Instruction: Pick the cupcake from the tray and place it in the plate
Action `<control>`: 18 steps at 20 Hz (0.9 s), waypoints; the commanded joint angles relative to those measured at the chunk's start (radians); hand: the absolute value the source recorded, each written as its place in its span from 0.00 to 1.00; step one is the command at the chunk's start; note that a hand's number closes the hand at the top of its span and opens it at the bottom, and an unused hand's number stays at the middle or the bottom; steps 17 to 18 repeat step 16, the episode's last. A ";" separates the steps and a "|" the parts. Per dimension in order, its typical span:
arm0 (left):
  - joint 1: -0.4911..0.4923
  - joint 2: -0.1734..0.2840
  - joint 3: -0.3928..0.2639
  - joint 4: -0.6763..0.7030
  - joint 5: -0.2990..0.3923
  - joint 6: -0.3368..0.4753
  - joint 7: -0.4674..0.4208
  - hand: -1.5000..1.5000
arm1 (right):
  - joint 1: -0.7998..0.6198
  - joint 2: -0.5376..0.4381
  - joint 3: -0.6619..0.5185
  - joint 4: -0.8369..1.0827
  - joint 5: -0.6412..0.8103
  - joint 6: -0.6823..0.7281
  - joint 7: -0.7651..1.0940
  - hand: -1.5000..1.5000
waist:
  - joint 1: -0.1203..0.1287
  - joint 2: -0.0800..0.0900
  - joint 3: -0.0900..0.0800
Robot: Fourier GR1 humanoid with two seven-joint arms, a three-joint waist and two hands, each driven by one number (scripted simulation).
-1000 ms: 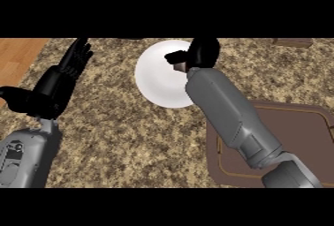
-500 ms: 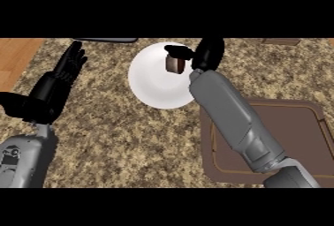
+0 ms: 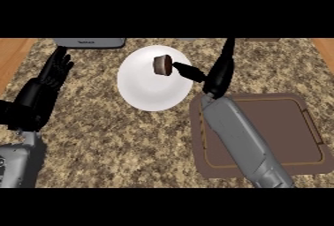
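Observation:
The cupcake (image 3: pixel 162 64), brown and small, lies tilted on the upper part of the white plate (image 3: pixel 150 90). My right hand (image 3: pixel 218 76) hangs just right of the plate, open, its fingers straight and pointing up and away. Its thumb (image 3: pixel 186 70) reaches left with the tip right next to the cupcake; I cannot tell if they touch. The brown tray (image 3: pixel 274 119) sits at the right, partly hidden under my right forearm. At the left edge my left hand (image 3: pixel 46 86) rests open, fingers up.
A grey flat object (image 3: pixel 89 42) sits at the counter's far edge, left of the plate's top. Wooden strips (image 3: pixel 12 50) border the speckled counter (image 3: pixel 117 141) at both sides.
The right hand has opened and drawn back to the right of the plate. The cupcake, earlier in its fingers, now lies on the plate. The left hand has stayed put.

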 commanded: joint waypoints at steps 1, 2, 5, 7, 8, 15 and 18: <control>-0.014 -0.027 -0.003 0.010 -0.017 0.021 0.005 0.50 | 0.173 0.005 0.057 -0.159 0.043 0.007 -0.006 0.00 | -0.016 -0.002 0.000; -0.017 -0.012 0.015 0.043 -0.025 0.014 -0.021 0.50 | 0.193 -0.041 0.056 -0.202 0.056 0.043 0.018 0.00 | -0.017 -0.002 -0.001; 0.057 0.000 0.025 -0.004 -0.001 -0.024 -0.044 0.50 | 0.322 -0.138 0.061 -0.381 0.046 0.111 0.066 0.00 | -0.020 -0.004 -0.001; 0.022 0.028 0.059 0.018 0.008 -0.033 -0.017 0.50 | 0.404 -0.124 0.111 -0.471 0.127 0.084 0.129 0.00 | -0.020 -0.003 -0.001; 0.017 -0.015 0.006 0.005 -0.042 0.006 -0.013 0.50 | 0.452 -0.154 0.099 -0.516 0.099 0.111 0.072 0.00 | -0.019 -0.002 -0.001; 0.026 0.003 0.061 0.008 -0.006 -0.038 -0.037 0.50 | 0.634 -0.193 0.127 -0.738 0.255 0.152 0.174 0.00 | -0.016 -0.001 -0.001; 0.019 -0.005 0.046 -0.009 -0.022 -0.031 -0.019 0.50 | 0.621 -0.210 0.066 -0.660 0.186 0.173 0.079 0.00 | -0.010 0.001 0.000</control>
